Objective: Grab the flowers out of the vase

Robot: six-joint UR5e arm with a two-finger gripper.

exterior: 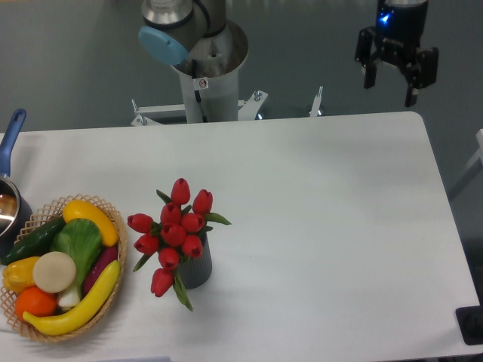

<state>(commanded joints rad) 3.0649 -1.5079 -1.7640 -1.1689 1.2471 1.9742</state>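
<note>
Wicker basket (113,302) of vegetables at the table's (324,226) front-left corner; just beside it, vase (196,270) holding flowers (173,230) — stems upright, buds fanning leftward. Gripper (391,81) beyond the back-right corner — fingers apart, holding nothing.

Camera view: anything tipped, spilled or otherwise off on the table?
Nothing stands out. The flowers sit in the vase, which stands upright near the wicker basket of vegetables; nothing has spilled. The gripper hangs open beyond the table's far right corner, holding nothing.
</note>
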